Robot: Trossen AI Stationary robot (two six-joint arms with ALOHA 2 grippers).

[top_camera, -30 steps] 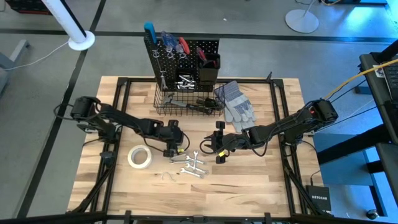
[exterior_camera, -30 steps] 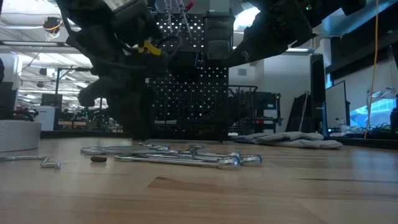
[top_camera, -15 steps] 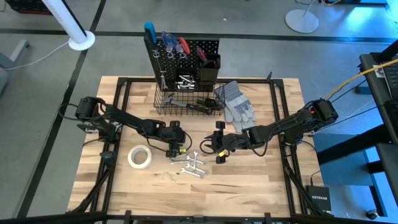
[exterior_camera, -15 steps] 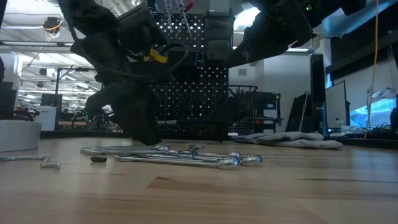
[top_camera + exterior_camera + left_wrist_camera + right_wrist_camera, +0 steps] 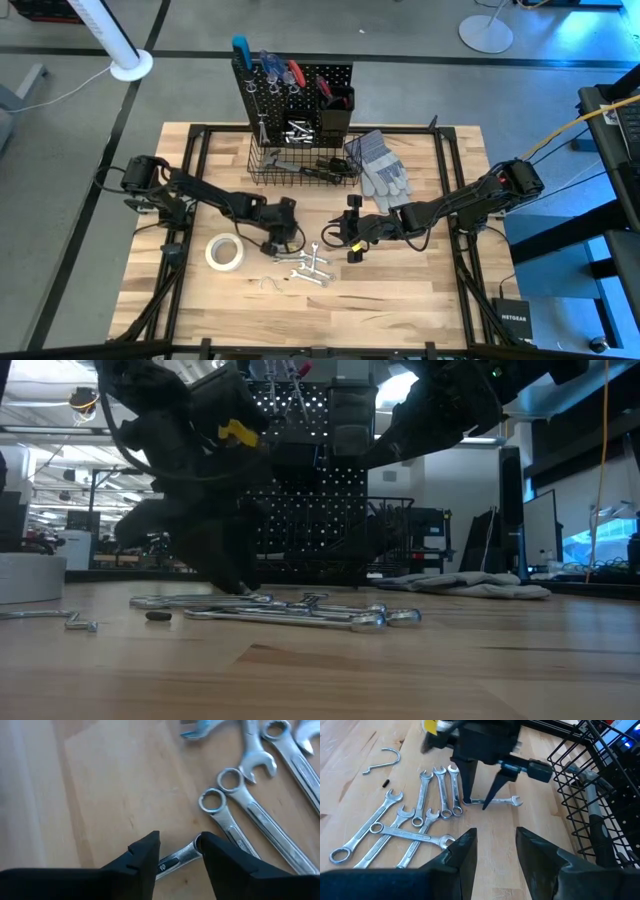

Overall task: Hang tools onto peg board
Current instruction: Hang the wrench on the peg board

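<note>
Left gripper (image 5: 284, 243) down at table (image 5: 400, 300) level, mid-table, just left of wrench pile (image 5: 305, 268). Fingers (image 5: 145, 855) straddling a lone wrench (image 5: 177, 859) lying flat on the wood, apart from pile; jaws partly open, one finger each side of shank, right finger touching or nearly touching. Wrench not lifted. Right wrist view confirms: finger tips (image 5: 485, 800) set either side of single wrench (image 5: 492, 800), its open end pointing toward basket.

Right gripper (image 5: 352, 243) hovering mid-table, right of pile, jaws part open, nothing between fingers (image 5: 462, 855). Not touching anything.

Pile: several silver wrenches fanned on the wood, near-centre, some overlapping. Loose hook (image 5: 268, 284) left of pile, near edge side. Small dark bit (image 5: 386, 783) beside hook. Tape roll (image 5: 225, 252) flat on table, left of left gripper.

Peg board (image 5: 300, 95) upright at far edge, centre. Blue- and red-handled tools (image 5: 280, 72) hung along top; a few wrenches (image 5: 297, 130) hung lower; black bin (image 5: 336, 112) at right side. Wire basket (image 5: 300, 165) at board base w/ dark tools inside. Gloves (image 5: 378, 165) on table right of basket.

Low view: wrenches (image 5: 290, 610) flat on wood, left arm low over them.
</note>
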